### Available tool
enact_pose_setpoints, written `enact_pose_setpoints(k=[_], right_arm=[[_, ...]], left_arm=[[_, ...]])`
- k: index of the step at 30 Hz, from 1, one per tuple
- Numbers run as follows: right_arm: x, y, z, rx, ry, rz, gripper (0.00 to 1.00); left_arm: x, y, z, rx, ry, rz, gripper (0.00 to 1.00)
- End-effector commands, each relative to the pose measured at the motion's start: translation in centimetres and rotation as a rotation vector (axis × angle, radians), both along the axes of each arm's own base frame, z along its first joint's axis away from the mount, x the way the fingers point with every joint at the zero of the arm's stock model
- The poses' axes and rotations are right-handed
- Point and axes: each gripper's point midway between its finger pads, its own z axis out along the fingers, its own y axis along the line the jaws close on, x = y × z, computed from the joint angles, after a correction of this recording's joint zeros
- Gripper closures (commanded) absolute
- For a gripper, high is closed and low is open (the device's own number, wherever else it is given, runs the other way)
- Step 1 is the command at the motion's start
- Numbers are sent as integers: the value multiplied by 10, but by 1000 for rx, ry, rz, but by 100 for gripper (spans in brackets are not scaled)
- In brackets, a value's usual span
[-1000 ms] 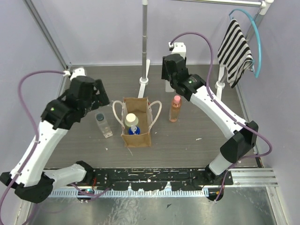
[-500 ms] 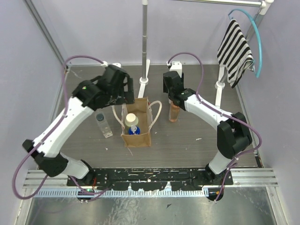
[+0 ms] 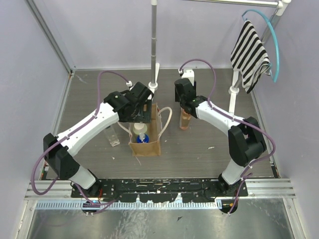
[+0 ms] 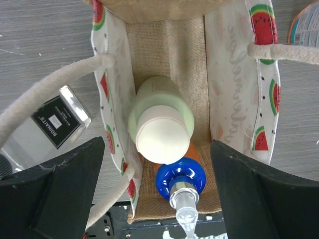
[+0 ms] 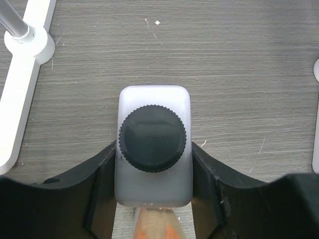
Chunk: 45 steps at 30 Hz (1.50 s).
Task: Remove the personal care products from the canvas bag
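Located the canvas bag (image 3: 149, 147) upright near the middle of the table (image 3: 214, 142), mouth open, cream rope handles (image 4: 47, 97) drooping to either side.

Found the left claw (image 4: 157, 144) directly above the bag mouth, spread wide, fingers (image 4: 55, 199) clear of the bag walls and contents, gripping nothing.

Counted two products inside the bag: a cream-capped bottle (image 4: 162, 132) close against one side wall, and a small blue bottle (image 4: 180, 175) with a clear nozzle just beside it. Glimpsed an orange patch (image 4: 193, 149) between those two; could not identify it.

Noted a clear bottle (image 4: 55, 122) with a dark cap out on the table, just beside the bag on the left arm's side, partly hidden by that arm in the top view.

Found the right claw (image 5: 154, 144) beyond the bag and to its right, pinching a white bottle (image 5: 154, 99) with a grey ribbed cap, one finger pressed to each side. Could not confirm contact between that bottle and the table.

Noted the pink-orange bottle (image 3: 185, 121) upright on the table to the right of the bag, apart from it, directly below the right claw in the top view.
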Motion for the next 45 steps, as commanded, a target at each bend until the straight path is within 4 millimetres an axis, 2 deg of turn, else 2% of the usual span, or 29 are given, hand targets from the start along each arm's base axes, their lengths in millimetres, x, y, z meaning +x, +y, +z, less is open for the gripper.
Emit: enact_pose_setpoints(k=[1,11,13,17,20,22,23,26,28,31,34,38,41,45], right_arm=[[21,3,58,111,-184,-42,78],[21,-5,41,96,-146,-56,71],[21,-5,41,94,-143,-56,67],[20,-7,36,88,-128,-56,39],[18,-9,39,84,-124,-58,25],[14,-12,48,84,-138,-61,19],[10,-11,58,88,-164,-48,16],[-10,-10,97,33,-256,-46,5],[-23,-3,124,-6,-295,-33,0],[-51,23,166,16,-347,49,0],[-79,48,186,114,-351,160,0],[-110,74,188,233,-287,255,6],[-132,102,183,277,-234,350,7],[-152,134,172,304,-154,457,8]], left_arm=[[0,-15,-15,-29,13,-17,8],[-6,-30,-44,-18,66,-45,26],[-6,-31,-47,-13,69,-47,33],[-6,-31,-52,-2,79,-48,60],[-6,-30,-52,5,80,-50,84],[-7,-28,-48,14,79,-48,90],[-7,-26,-43,20,76,-49,92],[-3,-20,-21,39,40,-43,100],[1,-18,-1,38,-1,-42,100],[8,-11,36,37,-74,-25,100],[15,0,75,46,-158,4,100],[24,16,133,32,-289,50,100],[32,41,163,53,-365,120,100],[43,79,192,40,-422,230,100]])
